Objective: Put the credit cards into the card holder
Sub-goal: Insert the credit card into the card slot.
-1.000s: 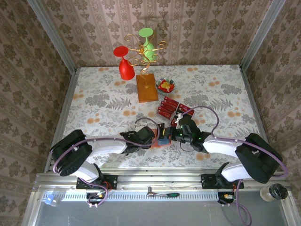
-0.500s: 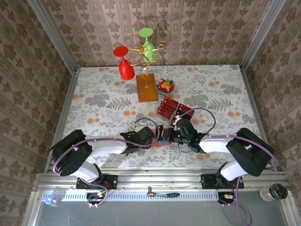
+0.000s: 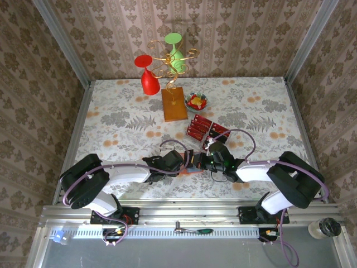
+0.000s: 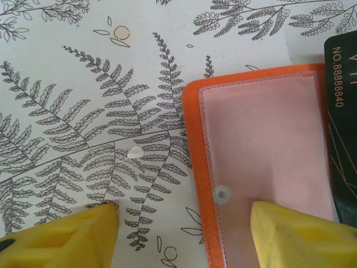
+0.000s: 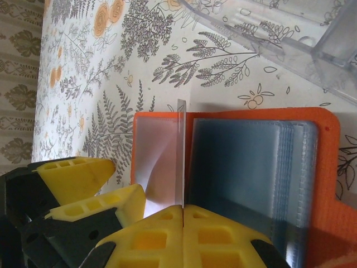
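Observation:
The orange card holder (image 4: 192,167) lies open on the patterned table, its clear pocket and pale snap (image 4: 222,194) facing up. My left gripper (image 4: 183,216) is open and straddles its left edge, with one yellow finger (image 4: 295,234) on the pocket and the other on the tablecloth. My right gripper (image 5: 183,207) is shut on a credit card (image 5: 181,156), seen edge-on and upright over the open card holder (image 5: 329,167). That card's dark face (image 4: 341,111) shows at the right of the left wrist view. More red credit cards (image 3: 199,127) stand in a clear rack behind. Both grippers meet at the card holder (image 3: 192,170).
The clear plastic rack (image 5: 290,33) stands just beyond the holder. Further back are a brown wooden block (image 3: 174,104) with a gold wire stand, a bowl of candies (image 3: 196,101) and a red glass (image 3: 148,78). Wallpapered walls close in three sides.
My right arm has dipped a little, bringing the card closer over the holder. The left arm has stayed put.

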`<state>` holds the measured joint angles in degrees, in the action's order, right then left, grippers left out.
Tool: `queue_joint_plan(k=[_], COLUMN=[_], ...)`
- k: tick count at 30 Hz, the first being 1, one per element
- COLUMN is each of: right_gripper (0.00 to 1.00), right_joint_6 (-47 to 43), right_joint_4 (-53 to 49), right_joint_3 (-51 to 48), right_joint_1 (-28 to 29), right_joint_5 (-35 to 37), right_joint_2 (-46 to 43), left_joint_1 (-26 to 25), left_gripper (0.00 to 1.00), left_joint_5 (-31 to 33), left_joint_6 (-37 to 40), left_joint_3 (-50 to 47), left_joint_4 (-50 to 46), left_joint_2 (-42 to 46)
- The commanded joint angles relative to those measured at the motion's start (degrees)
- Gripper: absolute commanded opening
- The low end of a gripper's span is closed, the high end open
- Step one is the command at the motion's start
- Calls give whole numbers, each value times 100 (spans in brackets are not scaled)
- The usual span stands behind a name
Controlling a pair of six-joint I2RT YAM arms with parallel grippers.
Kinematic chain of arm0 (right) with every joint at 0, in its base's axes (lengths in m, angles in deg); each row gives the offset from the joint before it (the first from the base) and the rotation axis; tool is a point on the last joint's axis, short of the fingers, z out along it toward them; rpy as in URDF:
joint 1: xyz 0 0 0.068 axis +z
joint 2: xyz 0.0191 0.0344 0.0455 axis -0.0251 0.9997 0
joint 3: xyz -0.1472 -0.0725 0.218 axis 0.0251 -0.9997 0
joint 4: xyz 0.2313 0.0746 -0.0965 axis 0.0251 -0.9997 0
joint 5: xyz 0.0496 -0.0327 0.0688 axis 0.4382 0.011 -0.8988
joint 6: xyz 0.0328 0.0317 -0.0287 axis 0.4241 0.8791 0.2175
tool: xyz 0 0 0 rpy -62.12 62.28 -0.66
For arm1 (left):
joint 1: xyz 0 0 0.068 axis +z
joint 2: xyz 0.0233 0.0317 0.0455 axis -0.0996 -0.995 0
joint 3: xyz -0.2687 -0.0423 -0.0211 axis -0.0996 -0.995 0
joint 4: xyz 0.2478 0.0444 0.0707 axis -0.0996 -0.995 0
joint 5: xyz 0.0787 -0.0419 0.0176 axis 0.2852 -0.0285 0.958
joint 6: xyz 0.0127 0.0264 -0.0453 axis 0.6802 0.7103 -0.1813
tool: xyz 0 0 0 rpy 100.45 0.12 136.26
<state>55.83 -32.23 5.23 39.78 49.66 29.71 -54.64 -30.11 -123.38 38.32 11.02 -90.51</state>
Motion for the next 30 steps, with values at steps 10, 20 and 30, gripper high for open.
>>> queue_joint_plan(k=[10,20,30], right_gripper=[0,0,0], right_joint_6=[62,124,87], right_joint_4=[-215,-396,-924], right_joint_3=[-45,-107,24], right_joint_1=[114,128,146], right_joint_5=[167,258,277], right_joint_2=[147,83,49], left_joint_1=[-46,-46,-51], left_gripper=[65,65,65], left_joint_5=[-51,-52,-43], left_joint_6=[-83,-83,-83], left_joint_3=[-102,-114,-109], left_joint_4=[-159,-152,-139], left_joint_2=[-9,-7,-15])
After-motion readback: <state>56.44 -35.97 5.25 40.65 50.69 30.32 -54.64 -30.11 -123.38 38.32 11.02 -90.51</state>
